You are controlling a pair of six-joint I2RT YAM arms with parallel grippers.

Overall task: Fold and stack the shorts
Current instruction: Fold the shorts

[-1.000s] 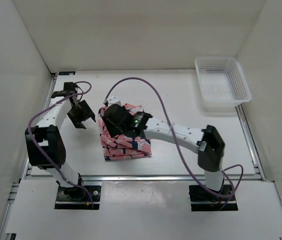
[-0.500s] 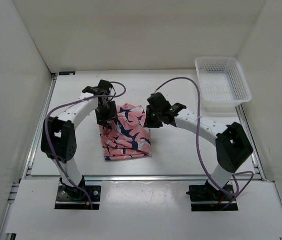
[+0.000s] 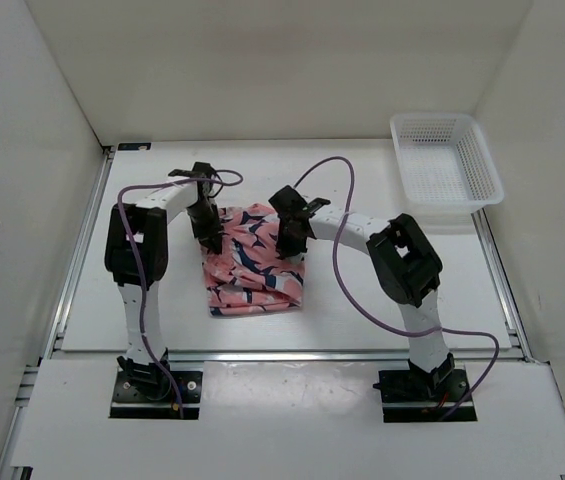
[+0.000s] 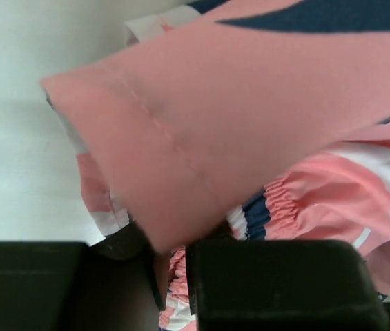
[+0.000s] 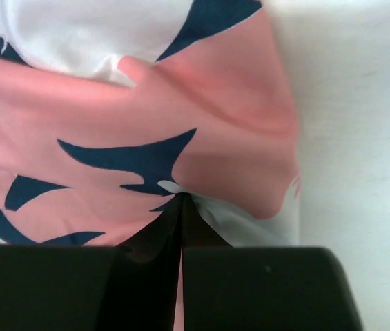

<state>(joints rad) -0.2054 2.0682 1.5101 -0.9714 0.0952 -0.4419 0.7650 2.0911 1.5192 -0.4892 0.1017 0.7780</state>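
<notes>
The shorts [image 3: 252, 268], salmon-pink with navy-and-white shapes, lie in a folded heap at mid-table. My left gripper [image 3: 208, 236] is down at the middle of the heap's left side. In the left wrist view its jaws [image 4: 170, 256] are closed to a narrow gap on a pink hem flap of the shorts [image 4: 215, 117], with the gathered waistband showing below. My right gripper [image 3: 287, 240] is at the middle of the right side. In the right wrist view its jaws [image 5: 181, 201] are pressed together, pinching a fold of the shorts [image 5: 112, 117] at their tips.
A white mesh basket [image 3: 446, 168] stands at the back right, well apart from the heap. White walls close in the table on three sides. Purple cables loop above both arms.
Both arms have swung to the heap's left and right sides. The right arm came off the top of the shorts, and both sets of jaws, open before, have closed on the fabric.
</notes>
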